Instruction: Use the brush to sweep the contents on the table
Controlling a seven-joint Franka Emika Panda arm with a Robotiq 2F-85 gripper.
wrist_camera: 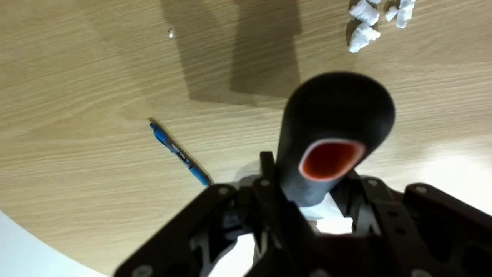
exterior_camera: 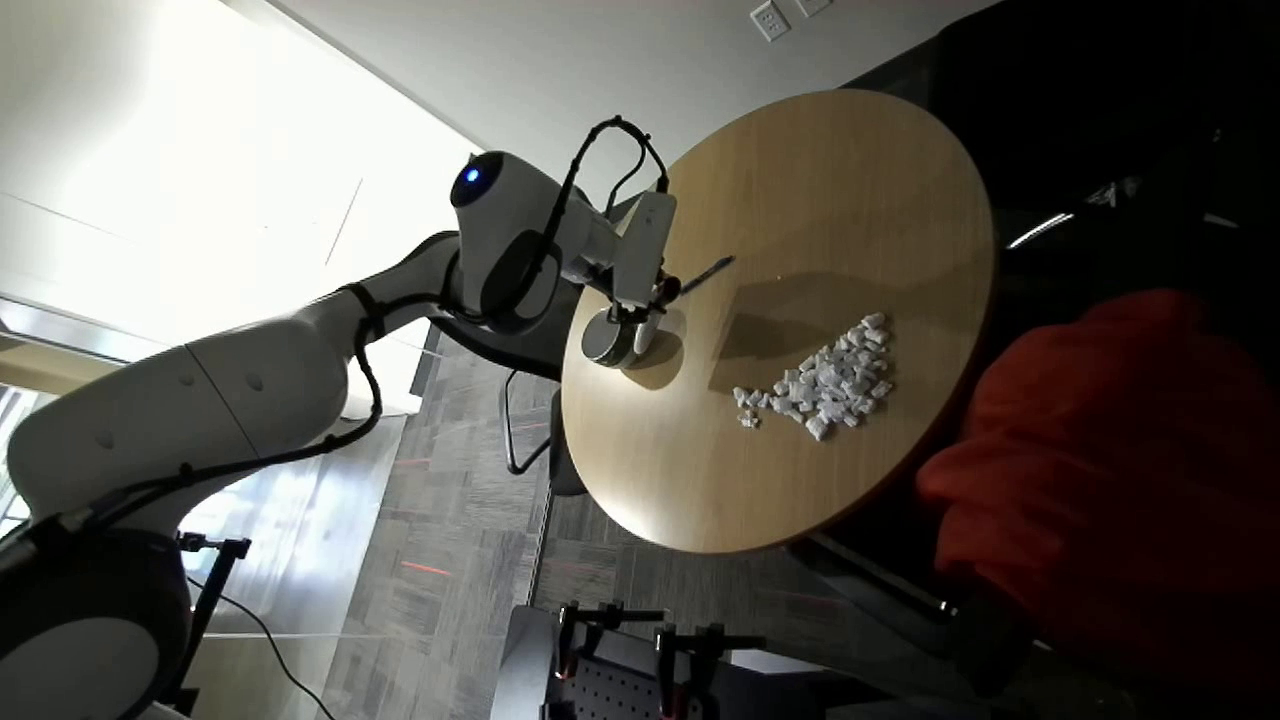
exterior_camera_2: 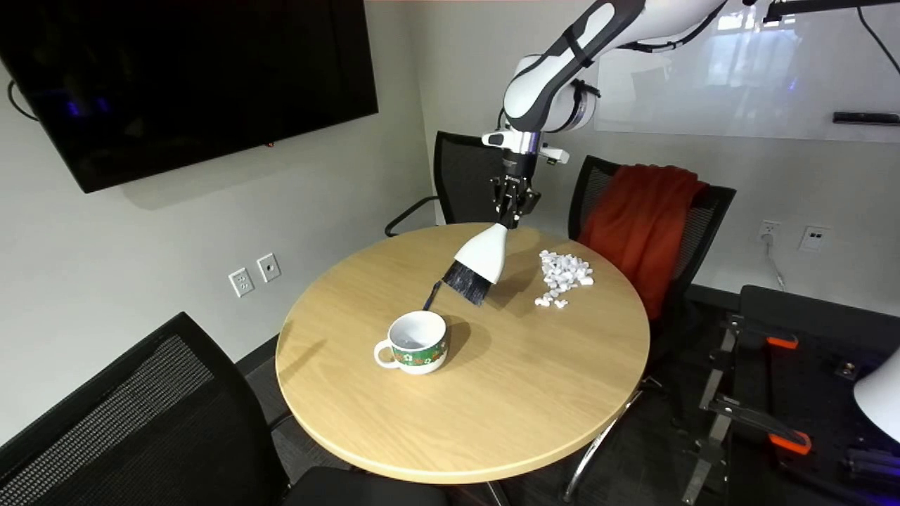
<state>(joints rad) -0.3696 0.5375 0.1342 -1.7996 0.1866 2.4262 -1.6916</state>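
One round table [exterior_camera_2: 534,407], black chairs [exterior_camera_2: 140,422], screen [exterior_camera_2: 190,84]

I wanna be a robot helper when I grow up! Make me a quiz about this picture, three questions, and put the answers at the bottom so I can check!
1. Fill the gap: the pen lying on the table is coloured ____.
2. Pick one. Where is the heap of white bits?
A) in the mug
B) on the table
C) on a chair
3. True or false: the gripper is holding the brush.

Key: 1. blue; 2. B; 3. true.
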